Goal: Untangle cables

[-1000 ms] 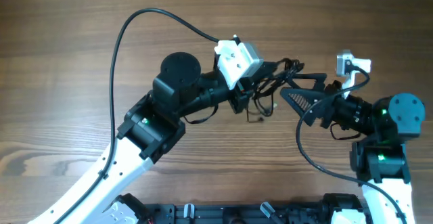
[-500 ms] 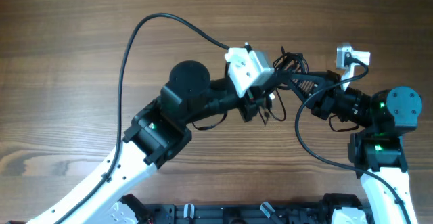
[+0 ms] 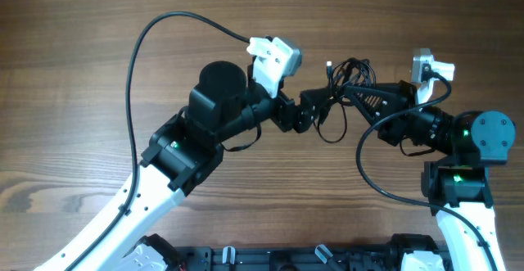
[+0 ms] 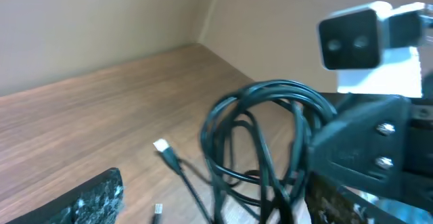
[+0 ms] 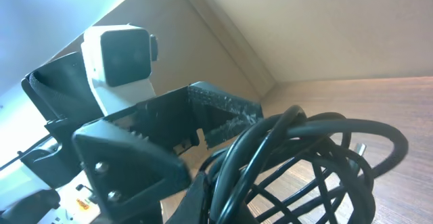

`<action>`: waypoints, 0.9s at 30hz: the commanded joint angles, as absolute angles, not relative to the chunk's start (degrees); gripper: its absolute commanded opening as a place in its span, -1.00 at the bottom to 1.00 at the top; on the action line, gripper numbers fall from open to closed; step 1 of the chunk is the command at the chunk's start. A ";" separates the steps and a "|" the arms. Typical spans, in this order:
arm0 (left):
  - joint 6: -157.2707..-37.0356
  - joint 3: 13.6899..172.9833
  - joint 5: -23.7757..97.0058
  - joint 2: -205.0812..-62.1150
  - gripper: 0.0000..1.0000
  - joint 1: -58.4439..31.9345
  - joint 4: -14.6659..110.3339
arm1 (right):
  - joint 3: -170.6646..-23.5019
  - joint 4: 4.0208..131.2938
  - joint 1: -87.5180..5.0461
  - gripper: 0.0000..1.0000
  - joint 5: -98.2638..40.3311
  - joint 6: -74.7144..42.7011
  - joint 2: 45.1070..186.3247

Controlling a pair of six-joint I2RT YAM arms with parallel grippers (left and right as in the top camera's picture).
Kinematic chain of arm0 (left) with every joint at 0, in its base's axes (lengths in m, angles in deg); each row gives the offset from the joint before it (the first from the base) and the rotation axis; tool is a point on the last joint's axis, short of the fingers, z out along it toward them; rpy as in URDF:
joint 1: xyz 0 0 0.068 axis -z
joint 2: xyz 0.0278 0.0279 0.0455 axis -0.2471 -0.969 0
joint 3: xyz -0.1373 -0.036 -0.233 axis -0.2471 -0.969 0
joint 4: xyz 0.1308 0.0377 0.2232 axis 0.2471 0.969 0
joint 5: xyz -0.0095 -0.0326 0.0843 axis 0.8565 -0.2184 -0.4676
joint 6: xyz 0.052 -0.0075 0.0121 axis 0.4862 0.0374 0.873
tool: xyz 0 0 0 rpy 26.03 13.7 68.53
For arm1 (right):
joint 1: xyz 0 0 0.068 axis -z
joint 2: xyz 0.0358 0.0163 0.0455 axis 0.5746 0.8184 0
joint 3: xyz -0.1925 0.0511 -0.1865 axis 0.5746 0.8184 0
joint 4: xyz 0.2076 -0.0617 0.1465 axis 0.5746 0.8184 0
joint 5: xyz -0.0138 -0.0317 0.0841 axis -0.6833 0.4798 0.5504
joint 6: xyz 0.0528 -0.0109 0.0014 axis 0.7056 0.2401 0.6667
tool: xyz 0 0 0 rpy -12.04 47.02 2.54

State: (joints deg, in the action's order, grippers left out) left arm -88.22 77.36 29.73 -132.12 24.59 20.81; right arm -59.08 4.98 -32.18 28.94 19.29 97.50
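The cables (image 3: 350,70) in the upper middle are black, one with a silver tip. The table (image 3: 74,66) is brown wood with fine grain. My left arm (image 3: 205,115) is black, white at lower left.

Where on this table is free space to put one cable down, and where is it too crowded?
Bare wood of the table lies left of the left arm's looping cord, along the far edge, and near between both arms. Crowded: the middle, where left gripper and right gripper meet the cables.

The cables (image 4: 281,84) run off the left wrist view's bottom edge (near loops blurry); overhead, one silver tip shows just above the grippers.
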 commanded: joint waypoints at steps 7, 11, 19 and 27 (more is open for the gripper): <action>-88.16 77.49 34.06 -132.08 0.78 24.42 23.34 | -59.30 2.27 -32.22 -0.91 28.88 18.29 97.50; -88.14 77.49 30.78 -132.10 0.01 24.39 24.65 | -59.30 -3.61 -32.22 -0.91 33.51 18.35 97.50; -88.22 77.49 27.15 -132.08 -0.92 24.39 20.24 | -59.30 -4.57 -32.22 -0.91 37.77 18.31 97.50; -97.97 77.49 -3.43 -131.77 -0.92 23.45 23.61 | -59.30 -4.48 -32.22 -0.91 37.88 18.26 97.50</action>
